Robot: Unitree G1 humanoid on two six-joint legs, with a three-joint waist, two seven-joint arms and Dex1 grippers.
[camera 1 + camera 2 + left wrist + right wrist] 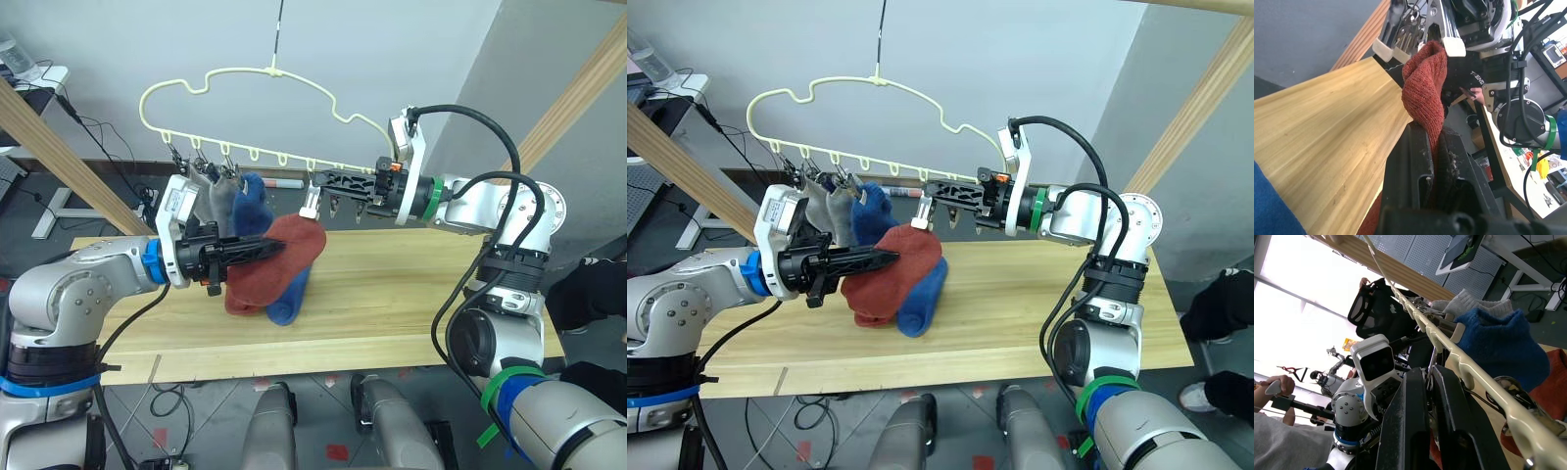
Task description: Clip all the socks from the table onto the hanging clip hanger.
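The pale yellow clip hanger (245, 73) hangs above the table (411, 294). Two grey socks (220, 196) and a blue sock (253, 204) are clipped at its left end. My left gripper (274, 247) is shut on a rust-red sock (299, 240), holding it up over the table. The sock's top edge (1425, 54) sits between the spread white tips of a clip (312, 208). My right gripper (317, 181) is shut on that clip, up at the hanger's bar. Another blue sock (926, 294) lies on the table under the red one.
Slanted wooden poles of the frame rise at the left (59, 147) and the right (578, 88). Several free clips hang along the hanger's bar (284, 159). A person in dark clothes (593, 284) is at the table's right end.
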